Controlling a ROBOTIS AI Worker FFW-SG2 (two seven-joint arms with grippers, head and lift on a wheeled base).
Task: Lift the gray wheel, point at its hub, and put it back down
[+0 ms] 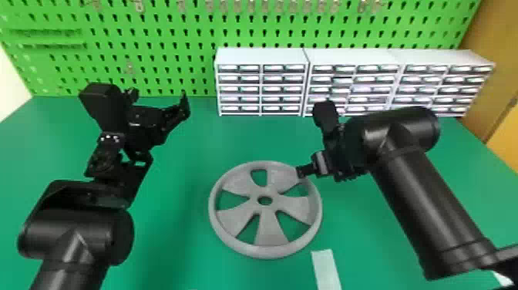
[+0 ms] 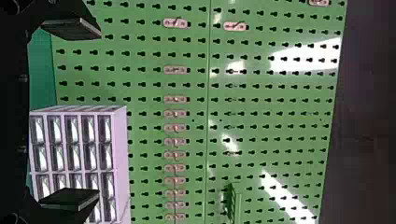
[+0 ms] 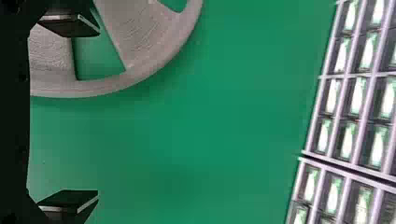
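Note:
The gray wheel (image 1: pixel 269 227) lies flat on the green table (image 1: pixel 177 247), its hub (image 1: pixel 265 200) uncovered. My left gripper (image 1: pixel 159 98) is raised at the back left, well away from the wheel. In the left wrist view my left gripper (image 2: pixel 84 114) has its fingers wide open and empty, facing the pegboard. My right gripper (image 1: pixel 324 176) is at the wheel's back right, one finger overlapping the rim from the head camera. My right gripper (image 3: pixel 84 114) is open in its wrist view, with part of the wheel (image 3: pixel 135 32) by one finger; whether they touch, I cannot tell.
White drawer cabinets (image 1: pixel 262 89) line the table's back edge behind the wheel, in front of a green pegboard (image 1: pixel 154 46). A pale strip (image 1: pixel 326 270) lies on the table just front right of the wheel.

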